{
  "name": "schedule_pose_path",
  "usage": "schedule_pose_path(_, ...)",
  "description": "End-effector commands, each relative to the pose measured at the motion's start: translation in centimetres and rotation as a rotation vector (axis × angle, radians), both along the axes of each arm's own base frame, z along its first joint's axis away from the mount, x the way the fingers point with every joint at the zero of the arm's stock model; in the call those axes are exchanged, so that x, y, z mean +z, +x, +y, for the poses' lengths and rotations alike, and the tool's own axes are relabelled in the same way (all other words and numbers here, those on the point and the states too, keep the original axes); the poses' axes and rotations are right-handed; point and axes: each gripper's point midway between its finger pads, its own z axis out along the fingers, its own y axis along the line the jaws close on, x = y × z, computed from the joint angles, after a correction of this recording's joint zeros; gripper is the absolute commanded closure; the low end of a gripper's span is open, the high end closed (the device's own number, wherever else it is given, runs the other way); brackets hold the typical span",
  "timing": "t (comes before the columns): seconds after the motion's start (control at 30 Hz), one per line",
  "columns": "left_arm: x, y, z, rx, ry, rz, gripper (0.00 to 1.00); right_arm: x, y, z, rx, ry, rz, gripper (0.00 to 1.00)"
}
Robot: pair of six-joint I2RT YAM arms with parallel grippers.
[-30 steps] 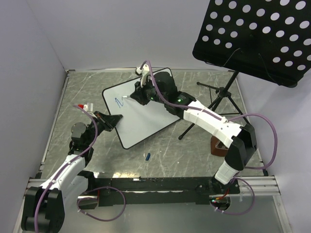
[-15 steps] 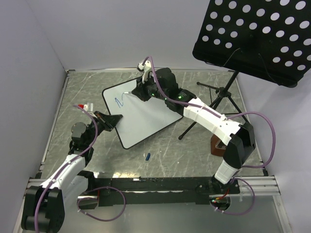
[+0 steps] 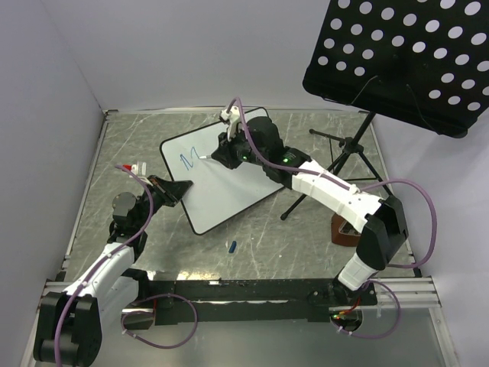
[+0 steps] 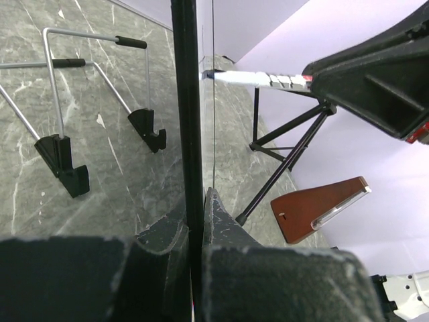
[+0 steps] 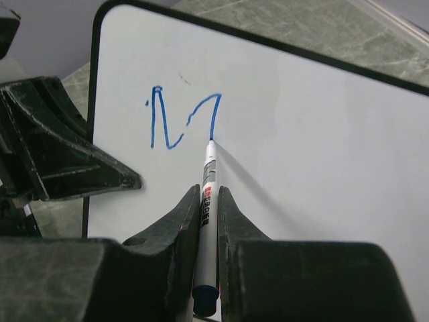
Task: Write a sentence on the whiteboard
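Pinching a white marker [image 5: 209, 168] between its pressed-in fingers, the right gripper [image 3: 219, 151] holds the blue tip against the whiteboard [image 3: 229, 191], right at the foot of the last stroke of a blue M [image 5: 181, 119]. That one letter, near the board's far left corner, is all of the sentence that shows on the white surface. The board sits in the middle of the grey marbled table [image 3: 137, 141], turned at an angle to the table's edges, with its black rim and rounded corners in plain sight from above.

The left gripper [image 3: 182, 189] clamps the board's near left edge. In the left wrist view the board appears edge-on as a thin dark line, with one black finger [image 4: 164, 231] on either side, closed on the rim. A silver wire stand [image 4: 60, 100] with black feet rests on the table on one side of that edge.

A black perforated panel [image 3: 397, 53] on a tripod [image 3: 336, 164] rises at the far right, apart from the board. A brown wedge-shaped object [image 3: 340, 229] lies near the right arm, by the tripod's near leg. A small blue object [image 3: 231, 246] lies on the table just on the near side of the board, between it and the arm bases.
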Motion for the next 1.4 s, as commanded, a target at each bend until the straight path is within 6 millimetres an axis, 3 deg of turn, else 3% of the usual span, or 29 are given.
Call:
schedule_pose_path(0.0,1.1,-0.4,-0.8,-0.060,0.086,-0.122,0.99,0.5,-1.4,-0.7,0.011,0.007,0.001,1.00)
schedule_pose_path(0.17,1.1,-0.4,-0.7,-0.059,0.086,-0.121,0.99,0.4,-1.7,-1.2,0.003,-0.004,-0.003,1.00)
schedule_pose_path(0.47,1.1,-0.5,-0.7,-0.059,0.086,-0.124,0.99,6.1,-2.3,-1.4,0.025,0.086,-0.090,1.00)
schedule_pose_path(0.57,1.2,-0.5,-0.7,-0.060,0.086,-0.125,0.99,6.6,-2.4,-1.5,0.028,0.088,-0.098,1.00)
schedule_pose_path(0.97,1.3,-0.6,-0.8,-0.067,0.087,-0.133,0.99,5.3,-0.6,-2.0,0.003,0.060,-0.119,1.00)
schedule_pose_path(1.37,1.2,-0.6,-0.9,-0.074,0.091,-0.130,0.99,3.7,0.1,-1.1,0.029,0.028,-0.102,1.00)
